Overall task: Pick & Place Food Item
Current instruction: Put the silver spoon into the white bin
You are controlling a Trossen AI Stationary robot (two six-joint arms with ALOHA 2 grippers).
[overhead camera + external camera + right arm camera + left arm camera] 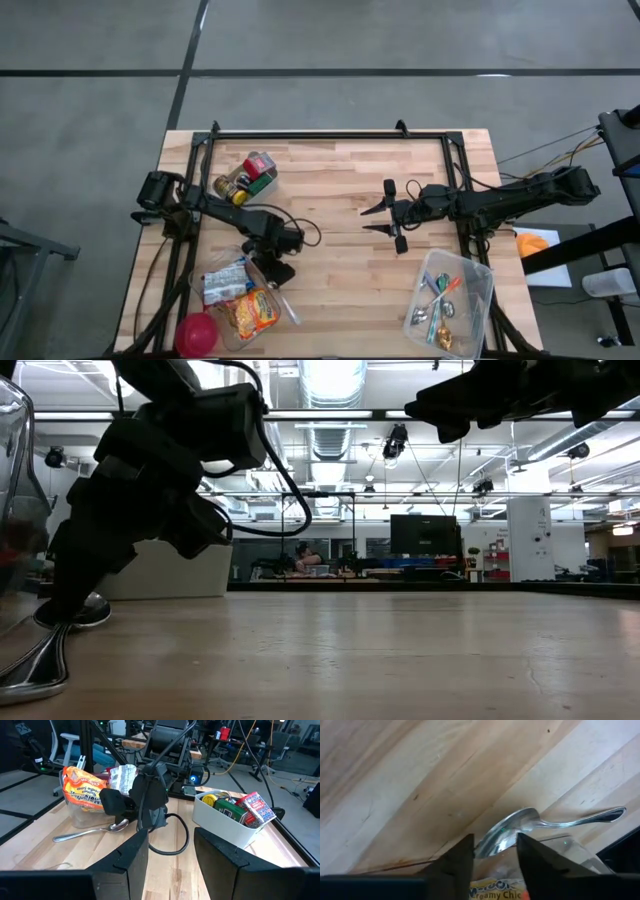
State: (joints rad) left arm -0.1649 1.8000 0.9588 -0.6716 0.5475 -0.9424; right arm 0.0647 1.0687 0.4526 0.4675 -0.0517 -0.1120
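The middle of the table lies bare between the two arms. The near left corner is crowded: a clear bin of food packets, a spoon at its side and a red cup. A white bin blocks the far left, a cutlery tub the near right corner

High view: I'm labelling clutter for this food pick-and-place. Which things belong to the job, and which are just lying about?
Job in hand:
- left gripper, down at the spoon
- orange soup packet
- silver packet

Lying about:
- white bin of cans
- red round object
- clear cutlery tub
- right gripper, waiting mid-table
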